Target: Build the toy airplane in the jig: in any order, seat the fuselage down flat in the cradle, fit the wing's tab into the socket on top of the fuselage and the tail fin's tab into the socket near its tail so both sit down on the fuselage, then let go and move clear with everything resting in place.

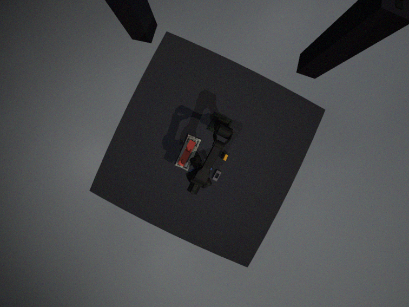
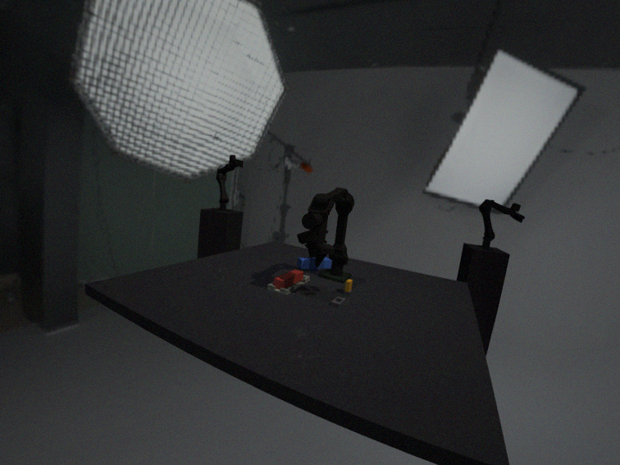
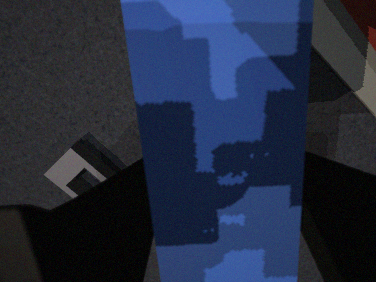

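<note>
The red fuselage (image 1: pixel 191 144) (image 2: pixel 297 275) lies lengthwise in the pale jig cradle (image 1: pixel 184 167) (image 2: pixel 282 290); its edge shows at the wrist view's upper right. Whether it is fully down is too small to tell. My gripper (image 3: pixel 218 162) is shut on the blue wing (image 2: pixel 304 263) (image 3: pixel 215 70) and holds it above the table beside the cradle. In the top view the arm hides most of the wing. The wing's tab and the fuselage sockets cannot be made out. The yellow tail fin (image 1: pixel 225 157) (image 2: pixel 348 285) stands upright on the table, apart from the cradle.
A small grey block with a rectangular hole (image 1: pixel 219 172) (image 3: pixel 59 171) lies near the tail fin, on the opposite side of the arm from the cradle. The arm's base stands on the table (image 1: pixel 238 201) (image 2: pixel 362 361). Two pedestals with small arms stand beyond the table.
</note>
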`<control>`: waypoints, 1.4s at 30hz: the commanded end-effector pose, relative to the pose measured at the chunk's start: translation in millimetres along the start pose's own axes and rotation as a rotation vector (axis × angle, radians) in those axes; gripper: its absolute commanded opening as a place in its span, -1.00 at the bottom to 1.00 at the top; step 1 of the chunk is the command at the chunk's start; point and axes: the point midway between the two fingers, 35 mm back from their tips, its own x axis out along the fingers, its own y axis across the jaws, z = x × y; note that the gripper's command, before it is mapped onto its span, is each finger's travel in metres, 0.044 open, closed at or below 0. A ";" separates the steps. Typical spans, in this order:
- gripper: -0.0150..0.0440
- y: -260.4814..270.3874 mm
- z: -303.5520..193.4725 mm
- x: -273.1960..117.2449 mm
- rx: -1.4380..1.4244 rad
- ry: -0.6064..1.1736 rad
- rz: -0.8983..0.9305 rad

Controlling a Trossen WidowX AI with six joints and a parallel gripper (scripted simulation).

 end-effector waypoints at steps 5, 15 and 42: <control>-0.49 -21.7 9.4 2.9 0.144 -0.002 0.006; -0.49 -48.0 18.2 8.6 0.312 -0.008 -0.002; -0.49 -131.8 29.9 25.2 0.828 -0.003 0.002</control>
